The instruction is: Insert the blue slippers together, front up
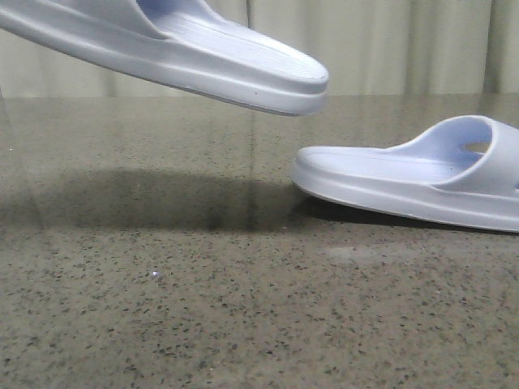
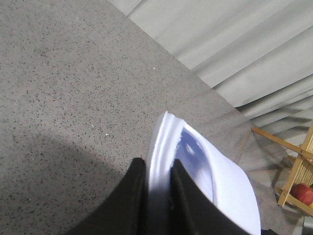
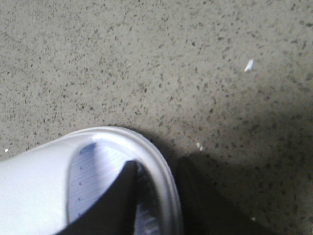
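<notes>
In the front view one pale blue slipper point(image 1: 203, 57) hangs tilted above the table at the upper left, its tip pointing down to the right. The other blue slipper point(image 1: 405, 174) rests on the table at the right, strap to the right. Neither gripper shows in that view. In the left wrist view my left gripper point(image 2: 157, 164) is shut on the side rim of the raised slipper point(image 2: 230, 186). In the right wrist view my right gripper point(image 3: 159, 164) pinches the rim of the second slipper point(image 3: 39, 186), with one finger on the ribbed footbed and one outside.
The speckled stone table point(image 1: 203, 308) stretches across the front view, with a pale curtain point(image 1: 365, 40) behind it. A wooden rack point(image 2: 293, 181) holding a red apple point(image 2: 305, 193) stands past the table's edge in the left wrist view. A small white speck point(image 3: 249, 65) lies on the table.
</notes>
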`<action>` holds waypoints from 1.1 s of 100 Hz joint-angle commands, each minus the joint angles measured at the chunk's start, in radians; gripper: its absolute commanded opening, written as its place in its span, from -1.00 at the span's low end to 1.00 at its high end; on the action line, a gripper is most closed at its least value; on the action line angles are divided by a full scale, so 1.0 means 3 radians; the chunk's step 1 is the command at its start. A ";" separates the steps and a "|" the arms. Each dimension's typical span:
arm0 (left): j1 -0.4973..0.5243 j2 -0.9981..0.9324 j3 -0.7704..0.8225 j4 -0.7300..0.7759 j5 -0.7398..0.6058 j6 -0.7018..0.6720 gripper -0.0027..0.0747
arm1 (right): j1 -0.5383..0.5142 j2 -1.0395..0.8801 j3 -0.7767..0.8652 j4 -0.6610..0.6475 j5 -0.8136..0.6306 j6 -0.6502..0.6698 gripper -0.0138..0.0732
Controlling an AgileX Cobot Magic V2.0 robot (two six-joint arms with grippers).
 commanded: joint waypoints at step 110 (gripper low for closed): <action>-0.0026 0.0153 -0.0093 -0.0413 -0.0194 -0.0013 -0.89 | 0.0000 -0.1900 -0.0069 0.0787 -0.0649 0.0000 -0.93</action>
